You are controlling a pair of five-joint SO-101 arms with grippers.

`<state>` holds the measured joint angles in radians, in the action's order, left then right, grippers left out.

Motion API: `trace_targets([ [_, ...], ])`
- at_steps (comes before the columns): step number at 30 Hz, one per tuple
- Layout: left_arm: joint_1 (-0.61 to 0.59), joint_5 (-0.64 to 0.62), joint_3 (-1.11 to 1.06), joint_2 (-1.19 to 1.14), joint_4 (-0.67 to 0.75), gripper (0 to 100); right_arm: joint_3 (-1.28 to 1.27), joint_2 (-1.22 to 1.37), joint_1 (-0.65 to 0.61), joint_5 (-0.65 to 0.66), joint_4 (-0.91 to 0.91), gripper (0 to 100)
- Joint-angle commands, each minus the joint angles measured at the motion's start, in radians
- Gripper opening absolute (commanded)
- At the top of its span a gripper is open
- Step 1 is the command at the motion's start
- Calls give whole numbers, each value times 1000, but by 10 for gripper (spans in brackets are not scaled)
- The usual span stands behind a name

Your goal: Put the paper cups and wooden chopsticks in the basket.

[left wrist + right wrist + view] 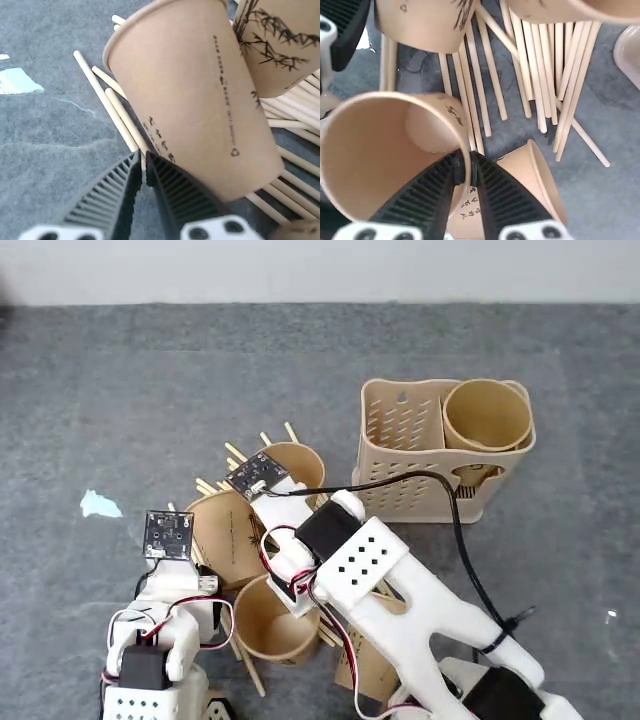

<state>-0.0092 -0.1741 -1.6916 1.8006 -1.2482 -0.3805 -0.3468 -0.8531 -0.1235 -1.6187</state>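
Paper cup (385, 150), pinched at its rim by the closed right gripper (465, 164), is seen apart from the basket (400, 445); slippage from so thin a hold is risked. Left gripper (143, 161), farther off, is closed, seemingly empty.

the paper cups (200, 100) are tan with dark bamboo print, chopsticks (540, 65) pale, basket (400, 455) beige.

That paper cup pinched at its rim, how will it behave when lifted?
Likely light; the right gripper pinches the paper cup by its thin rim, which may buckle. Round and tapered, it could roll if dropped.
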Motion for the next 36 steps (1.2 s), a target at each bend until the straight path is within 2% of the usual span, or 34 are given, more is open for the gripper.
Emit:
trace_targets([
  [1, 0, -3, 7, 11, -6, 13, 84, -73, 18, -2, -74, 9],
  [4, 0, -3, 7, 11, -6, 13, 201, -111, 36, 0, -166, 9],
  [7, 0, -3, 7, 11, -6, 13, 305, -168, 79, 6, -179, 8],
  [11, 0, -3, 7, 11, -6, 13, 413, -231, 166, 106, -177, 8],
  [17, 0, -3, 7, 11, -6, 13, 582, -268, 418, 224, -176, 8],
  [21, 0, -3, 7, 11, -6, 13, 756, -260, 599, 255, -166, 8],
  [28, 0, -3, 7, 11, -6, 13, 833, -254, 915, 308, 5, 8],
  [36, 0, -3, 7, 11, -6, 13, 824, -111, 1066, 302, 35, 8],
])
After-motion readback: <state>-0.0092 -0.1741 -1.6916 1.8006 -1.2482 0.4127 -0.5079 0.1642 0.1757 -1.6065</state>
